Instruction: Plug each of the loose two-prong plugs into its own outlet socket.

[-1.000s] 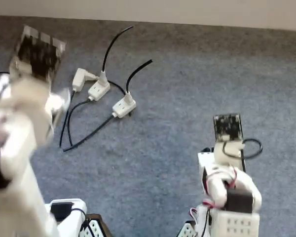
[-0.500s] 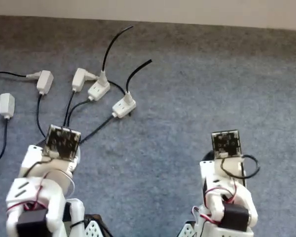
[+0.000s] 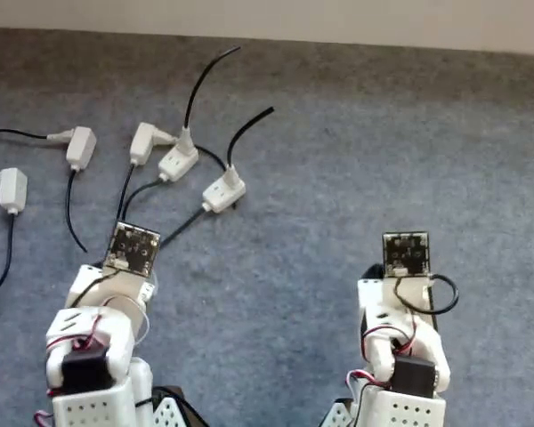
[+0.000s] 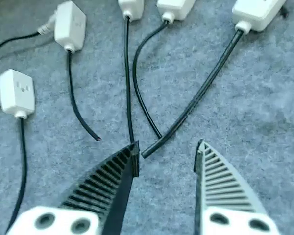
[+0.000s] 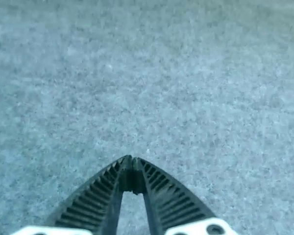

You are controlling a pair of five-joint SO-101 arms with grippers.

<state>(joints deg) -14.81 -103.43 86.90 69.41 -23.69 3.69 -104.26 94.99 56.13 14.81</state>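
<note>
Plug work looks done: joined pairs [image 3: 180, 158] sit on the carpet [image 3: 356, 133] with no loose pieces left. Near them, over the black cable ends, left gripper [image 4: 166, 148] hangs empty with fingers apart. Next it only needs to stay clear. Well apart, right gripper [image 5: 132, 164] sits pinched together.

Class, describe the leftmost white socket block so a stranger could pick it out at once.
On the grey carpet, follow the white blocks leftward. The socket block is last, at the left edge, lower in the high view than its neighbour.
</note>
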